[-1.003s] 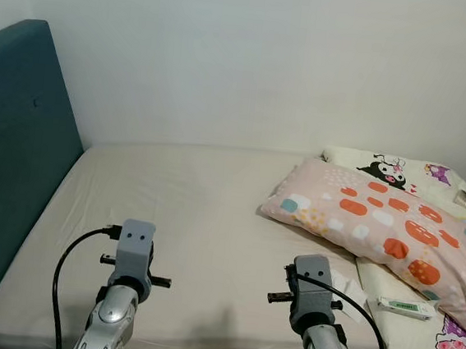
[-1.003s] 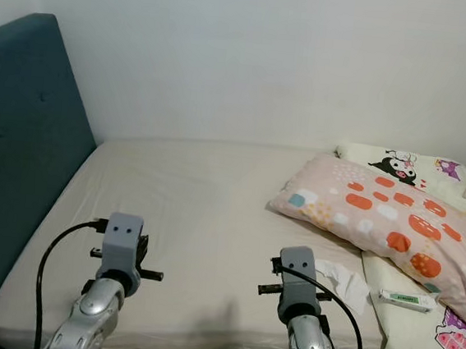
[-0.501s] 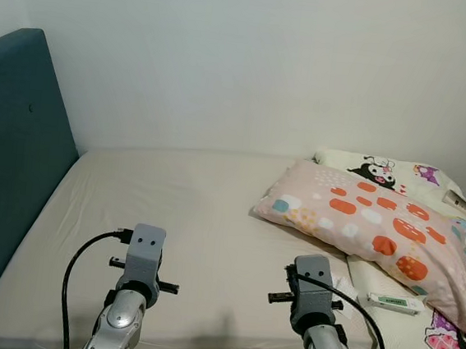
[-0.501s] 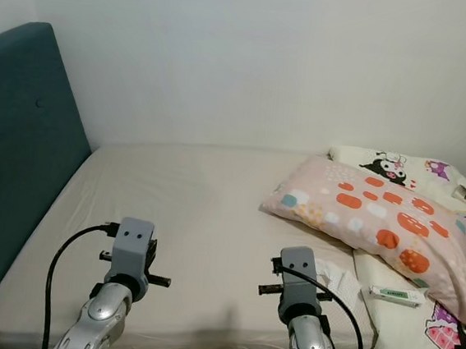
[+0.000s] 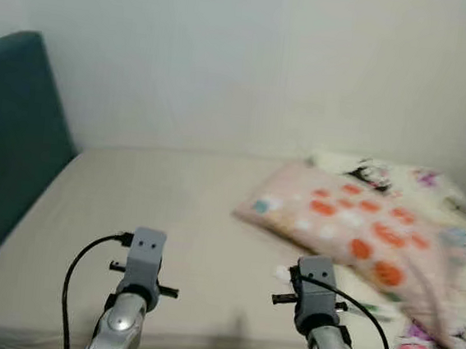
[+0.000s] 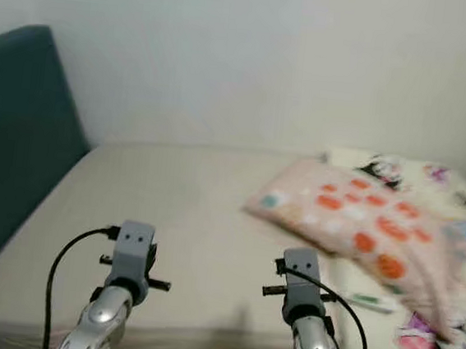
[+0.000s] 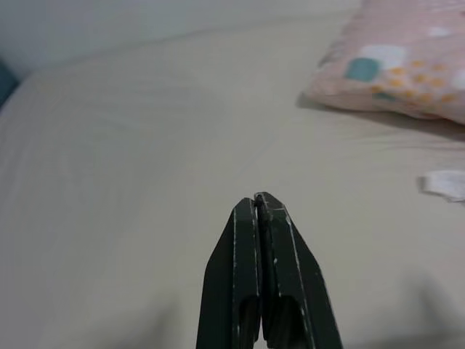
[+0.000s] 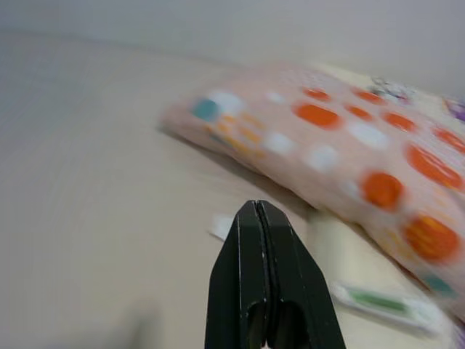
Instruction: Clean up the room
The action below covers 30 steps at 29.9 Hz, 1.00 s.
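- We count two arms raised over the near edge of one beige bed (image 5: 173,193), with one teal headboard (image 5: 9,145) on our left.
- Our left gripper (image 7: 260,200) hangs above bare sheet; its two black fingers are pressed flat together with nothing between them.
- Our right gripper (image 8: 256,207) is likewise closed tight and empty, poised over the sheet just short of the pillow.
- One pink pillow (image 5: 351,231) with orange, white and teal spots lies on the right half of the bed, resting partly on a cream cartoon-print blanket (image 6: 430,181).
- One white tube with green print (image 8: 381,302) lies on the bedding near the pillow's lower edge.
- One small white crumpled paper (image 7: 445,183) sits on the sheet beside the pillow.
- The head views are blurred, so they give the layout of bed, wall and headboard but leave the tube a faint streak; the right wrist view makes out the tube more clearly.
- The left wrist view shows the paper scrap and the pillow's corner.
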Motion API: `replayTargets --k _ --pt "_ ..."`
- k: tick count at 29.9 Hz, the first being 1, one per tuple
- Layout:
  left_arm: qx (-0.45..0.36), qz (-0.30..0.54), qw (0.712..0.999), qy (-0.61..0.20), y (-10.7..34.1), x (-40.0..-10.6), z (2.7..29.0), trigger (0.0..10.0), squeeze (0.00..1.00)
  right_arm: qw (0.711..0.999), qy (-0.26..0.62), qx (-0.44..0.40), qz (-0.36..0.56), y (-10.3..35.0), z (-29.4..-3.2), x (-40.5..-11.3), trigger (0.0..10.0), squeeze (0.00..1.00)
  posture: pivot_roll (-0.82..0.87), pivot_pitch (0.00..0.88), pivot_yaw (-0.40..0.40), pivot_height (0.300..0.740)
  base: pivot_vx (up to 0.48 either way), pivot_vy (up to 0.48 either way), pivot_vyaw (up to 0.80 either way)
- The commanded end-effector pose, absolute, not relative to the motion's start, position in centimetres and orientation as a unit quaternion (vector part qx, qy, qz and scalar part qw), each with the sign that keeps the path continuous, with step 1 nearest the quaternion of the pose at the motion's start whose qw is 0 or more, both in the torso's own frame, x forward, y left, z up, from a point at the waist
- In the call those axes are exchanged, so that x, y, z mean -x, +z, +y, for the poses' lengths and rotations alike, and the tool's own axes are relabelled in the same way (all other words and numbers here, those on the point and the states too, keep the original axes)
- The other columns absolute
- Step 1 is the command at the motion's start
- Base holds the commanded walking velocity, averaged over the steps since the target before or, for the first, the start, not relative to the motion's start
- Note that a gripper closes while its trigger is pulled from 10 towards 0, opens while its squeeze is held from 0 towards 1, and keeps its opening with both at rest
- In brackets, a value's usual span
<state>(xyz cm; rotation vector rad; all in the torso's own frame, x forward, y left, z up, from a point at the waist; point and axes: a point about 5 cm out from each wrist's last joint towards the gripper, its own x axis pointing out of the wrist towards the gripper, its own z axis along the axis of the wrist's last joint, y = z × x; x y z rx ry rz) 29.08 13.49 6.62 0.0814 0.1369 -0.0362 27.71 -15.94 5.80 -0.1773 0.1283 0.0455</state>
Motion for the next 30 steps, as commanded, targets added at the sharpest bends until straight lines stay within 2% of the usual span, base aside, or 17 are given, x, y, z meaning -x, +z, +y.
replayTargets --k 1,5,8,21,26,30 --pt "-0.045 0.081 0.996 -0.02 6.3 -28.92 13.58 10.0 0.0 0.993 0.025 0.088 0.072 5.43 -15.84 -27.44 10.0 0.0 0.0 0.031 -0.018 0.74 0.0 -0.48 0.0" --pt "-0.047 0.085 0.995 -0.023 6.26 -28.94 13.62 10.0 0.0 0.993 0.024 0.089 0.072 5.44 -15.89 -27.44 10.0 0.0 0.0 0.03 -0.015 0.74 0.0 -0.429 0.0" --pt "-0.04 0.101 0.994 -0.03 6.03 -29.02 13.59 10.0 0.0 0.993 0.022 0.089 0.072 5.44 -15.94 -27.45 10.0 0.0 0.0 0.029 -0.014 0.74 0.0 0.0 0.0" --pt "-0.054 0.107 0.992 -0.046 6.0 -29.08 13.48 10.0 0.0 0.993 0.019 0.088 0.072 5.38 -15.96 -27.3 10.0 0.0 -0.01 0.027 -0.006 0.74 0.0 0.474 0.0" --pt "-0.065 0.111 0.991 -0.036 5.98 -29.24 13.52 10.0 0.0 0.993 0.017 0.088 0.072 5.38 -16.04 -27.3 10.0 0.0 -0.01 0.026 -0.004 0.74 0.0 0.0 0.0" --pt "-0.038 0.104 0.993 -0.029 6.26 -29.52 13.34 10.0 0.0 0.993 0.016 0.087 0.073 5.42 -16.06 -27.38 10.0 0.0 -0.01 0.029 -0.004 0.74 0.0 0.0 0.0"
